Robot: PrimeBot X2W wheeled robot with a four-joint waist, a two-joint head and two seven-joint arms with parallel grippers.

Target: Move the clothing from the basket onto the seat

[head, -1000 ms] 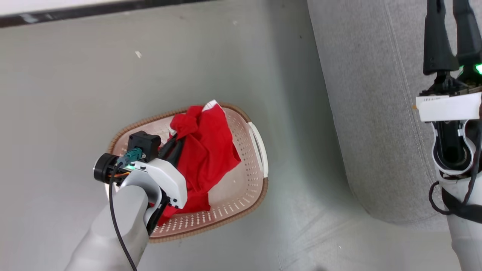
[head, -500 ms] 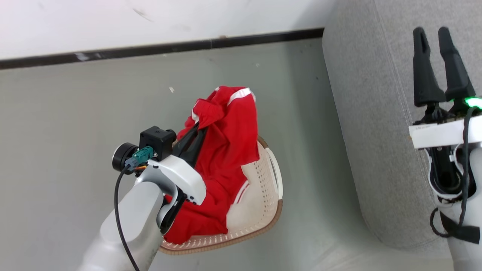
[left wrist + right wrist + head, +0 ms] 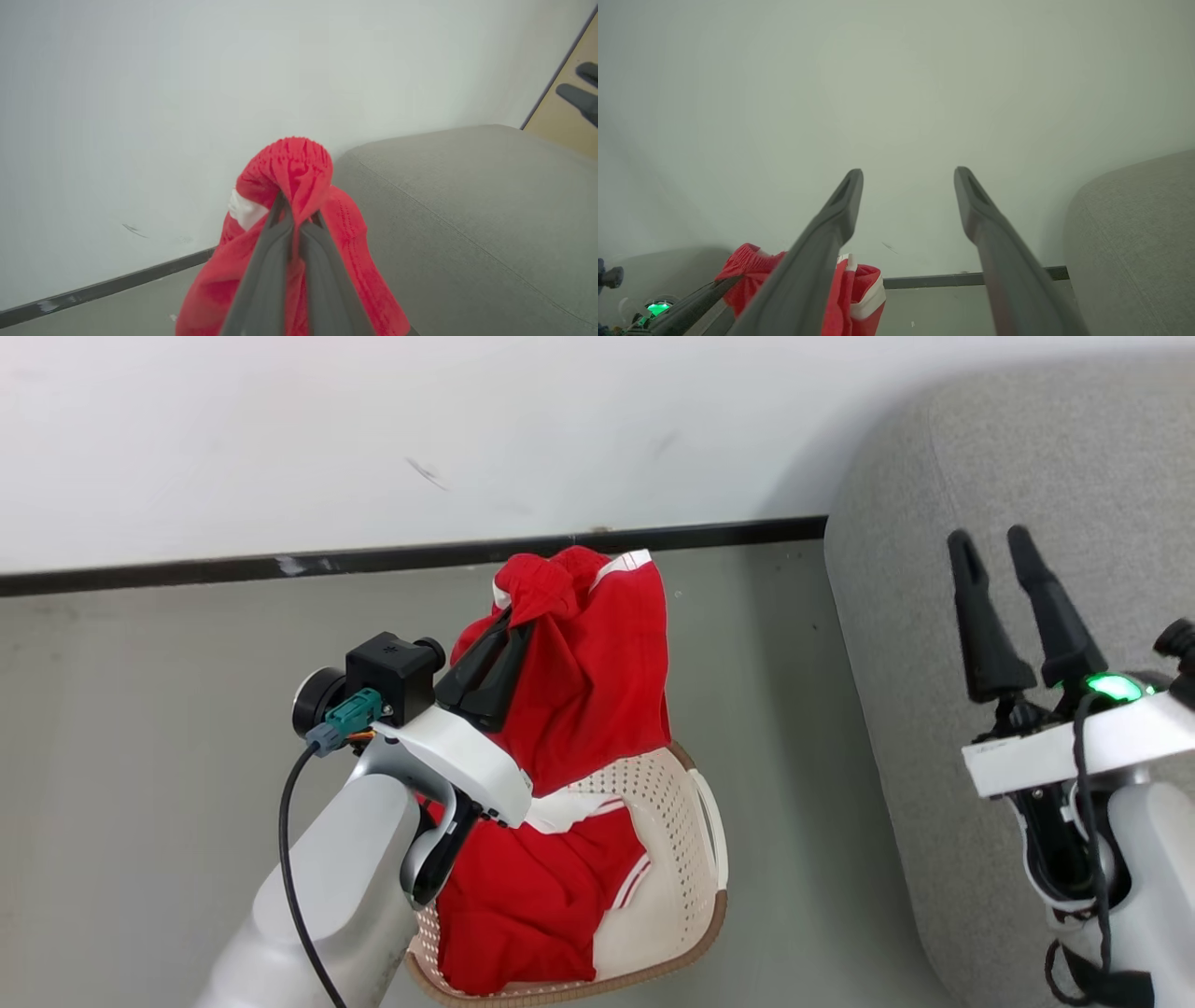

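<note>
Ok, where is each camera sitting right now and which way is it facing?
Head view: looks down from the head at the basket on the floor, sofa at right; both arms show.
Left wrist view: looks along the left tool, shut on the red clothing, toward wall and sofa.
Right wrist view: looks along the open right tool toward the wall.
Shared: all three see the clothing and sofa.

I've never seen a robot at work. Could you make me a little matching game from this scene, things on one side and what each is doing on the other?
Things:
1. left gripper
2. right gripper
3. basket
4. seat

States:
A. on the floor, with red fabric in it
B. shut on the clothing
C. grey, no clothing seen on it
D. open, holding nothing

Pairs: 1-B, 2-D, 3-A, 4-C
</note>
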